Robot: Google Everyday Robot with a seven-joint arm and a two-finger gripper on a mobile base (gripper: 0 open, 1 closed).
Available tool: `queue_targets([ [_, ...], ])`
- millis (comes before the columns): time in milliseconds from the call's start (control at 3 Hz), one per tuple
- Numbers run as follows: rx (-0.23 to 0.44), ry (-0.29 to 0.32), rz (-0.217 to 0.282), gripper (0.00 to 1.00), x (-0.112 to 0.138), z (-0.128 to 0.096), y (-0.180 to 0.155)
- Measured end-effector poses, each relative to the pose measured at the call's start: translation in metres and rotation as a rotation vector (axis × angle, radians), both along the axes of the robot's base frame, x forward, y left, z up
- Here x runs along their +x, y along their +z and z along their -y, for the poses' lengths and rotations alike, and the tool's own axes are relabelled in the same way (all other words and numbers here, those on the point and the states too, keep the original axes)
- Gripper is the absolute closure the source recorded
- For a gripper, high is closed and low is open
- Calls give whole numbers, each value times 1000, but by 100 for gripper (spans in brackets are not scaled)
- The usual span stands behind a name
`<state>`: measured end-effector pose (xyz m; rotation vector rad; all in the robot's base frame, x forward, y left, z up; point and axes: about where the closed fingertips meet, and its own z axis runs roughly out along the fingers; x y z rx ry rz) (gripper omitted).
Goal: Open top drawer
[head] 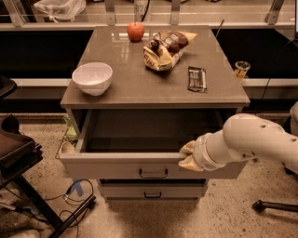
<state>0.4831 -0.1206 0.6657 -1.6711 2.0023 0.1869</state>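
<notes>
At the far left a dark chair-like frame (pixel 16 153) stands on the speckled floor (pixel 223 218), with loose cables and a scrap of blue tape (pixel 77 188) lying near its foot. Up behind it, on the back ledge, sits a crumpled clear plastic bag (pixel 60 8). The grey-beige cabinet (pixel 139 90) fills the middle. On its smooth top, near the left edge, is a round white ceramic bowl (pixel 92 77). At the back sits a red apple (pixel 136 31), and just right of it a torn-open yellow-and-brown snack bag (pixel 165 48) lies on its side. Further right, a flat dark wrapped bar (pixel 197 78) lies apart from the bag. The wide top drawer (pixel 116 166) stands pulled well out from under the cabinet top, its plain grey box interior exposed and its small dark wire pull (pixel 153 174) at the centre of the front. Below it a shorter, narrower drawer (pixel 125 190) with a like handle is pushed in. The pale yellow gripper (pixel 186 155) sits at the top edge of the top drawer's front, right of the pull; whether it clamps that edge or only rests against it cannot be told. The robot's thick white arm (pixel 253 142) reaches in from the right. Beyond the cabinet's right side a small clear cup (pixel 241 69) stands on the ledge.
</notes>
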Motion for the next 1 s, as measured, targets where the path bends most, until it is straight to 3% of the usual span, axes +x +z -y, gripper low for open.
queue_targets([
  [667,0,0,0,100,0,0,6],
  [1000,-28,19,-35,100,-17,7,15],
])
